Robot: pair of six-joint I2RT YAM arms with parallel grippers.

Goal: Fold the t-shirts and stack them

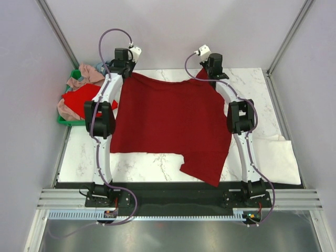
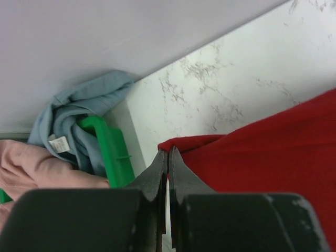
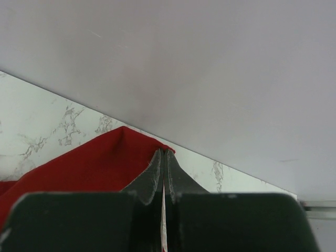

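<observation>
- The crimson t-shirt [image 1: 168, 121] is spread on the desk [image 1: 152, 165], its far corners clamped in the closed left pincer [image 2: 168, 160] and right pincer [image 3: 164, 157]
- Its length is laid left-to-right, the hem at the left

No wording is legible anywhere. A small white tag [image 2: 59, 143] sewn on the light blue t-shirt [image 2: 84, 100] carries print; it is too blurred to read.

White marble-patterned table [image 1: 149, 168] between plain pale lavender walls [image 1: 173, 31]
</observation>
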